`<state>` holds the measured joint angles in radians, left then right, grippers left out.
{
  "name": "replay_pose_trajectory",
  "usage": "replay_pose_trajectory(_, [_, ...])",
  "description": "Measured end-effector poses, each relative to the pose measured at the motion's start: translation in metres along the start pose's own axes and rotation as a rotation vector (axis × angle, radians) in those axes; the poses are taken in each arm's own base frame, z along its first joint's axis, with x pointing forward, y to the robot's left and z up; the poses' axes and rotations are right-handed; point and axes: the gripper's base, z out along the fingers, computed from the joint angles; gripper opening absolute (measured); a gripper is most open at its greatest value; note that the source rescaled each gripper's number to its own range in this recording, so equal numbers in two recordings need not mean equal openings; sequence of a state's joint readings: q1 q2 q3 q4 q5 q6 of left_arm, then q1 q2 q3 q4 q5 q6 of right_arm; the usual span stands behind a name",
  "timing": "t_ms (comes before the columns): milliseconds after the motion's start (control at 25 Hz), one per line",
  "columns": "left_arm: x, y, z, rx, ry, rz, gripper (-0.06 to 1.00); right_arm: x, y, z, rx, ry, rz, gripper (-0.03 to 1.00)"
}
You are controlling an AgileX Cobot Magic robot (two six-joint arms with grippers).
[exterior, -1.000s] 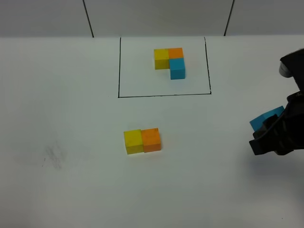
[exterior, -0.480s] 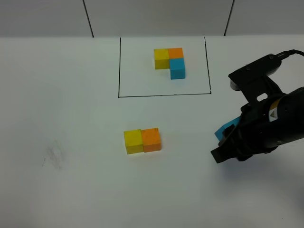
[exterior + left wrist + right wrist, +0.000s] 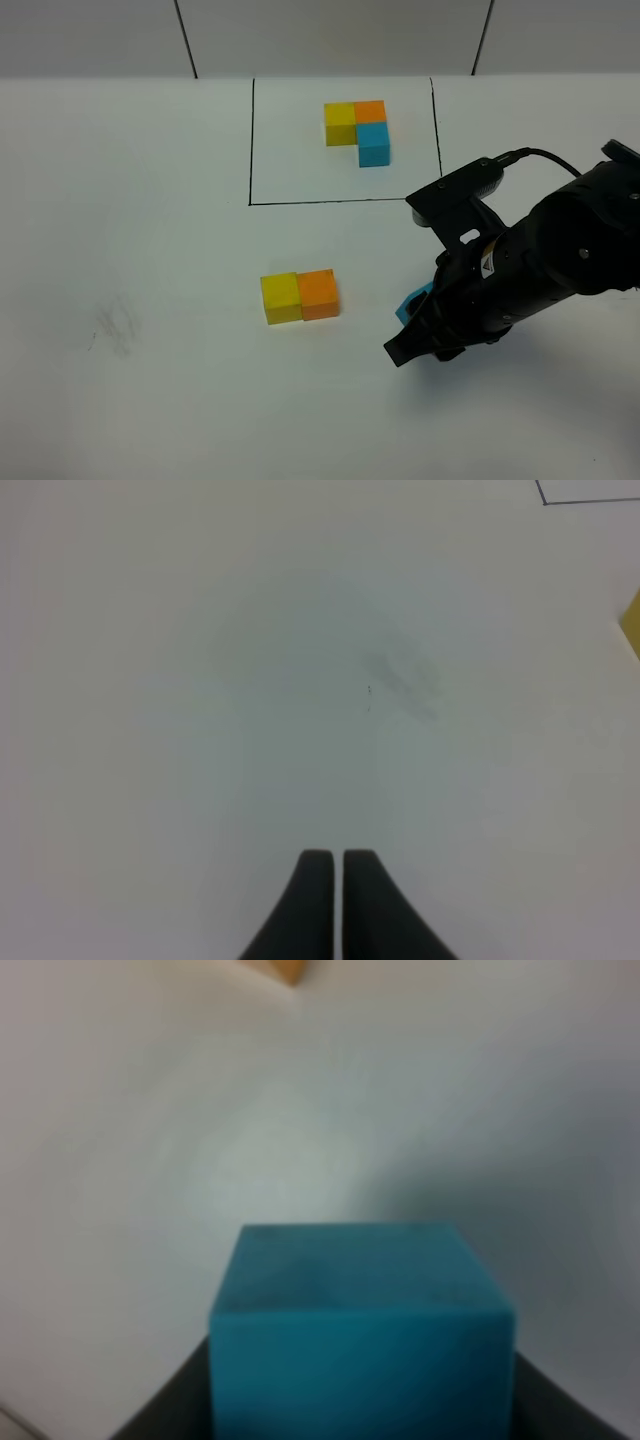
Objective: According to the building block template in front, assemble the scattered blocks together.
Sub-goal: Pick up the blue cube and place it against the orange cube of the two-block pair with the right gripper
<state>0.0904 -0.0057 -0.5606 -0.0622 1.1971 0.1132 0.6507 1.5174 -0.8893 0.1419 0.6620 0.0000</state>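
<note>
Right of orange cube (image 3: pixel 319 294) — right gripper (image 3: pixel 413 336) clamps blue cube (image 3: pixel 360 1335) | left gripper (image 3: pixel 335 865) closed

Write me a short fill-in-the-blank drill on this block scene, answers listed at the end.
1. The right gripper is shut on the ______ block.
2. On the table, the loose yellow block touches the loose ______ block.
3. The template sits inside a thin ______ drawn rectangle.
4. The left gripper is shut and holds ______.

Missing words: blue; orange; black; nothing
</note>
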Motion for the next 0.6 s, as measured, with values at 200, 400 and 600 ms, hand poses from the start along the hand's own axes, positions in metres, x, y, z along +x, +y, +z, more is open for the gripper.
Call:
replay_pose_trajectory(200, [0.000, 0.000, 0.000, 0.000, 0.000, 0.000, 0.00, -0.002, 0.001, 0.012, -0.020, 0.003, 0.013, 0.47])
replay_pose_trajectory(400, [0.000, 0.000, 0.000, 0.000, 0.000, 0.000, 0.00, -0.005, 0.001, 0.031, -0.036, 0.006, 0.059, 0.47])
replay_pose_trajectory(600, [0.000, 0.000, 0.000, 0.000, 0.000, 0.000, 0.00, -0.008, 0.008, 0.050, -0.044, -0.002, 0.088, 0.47])
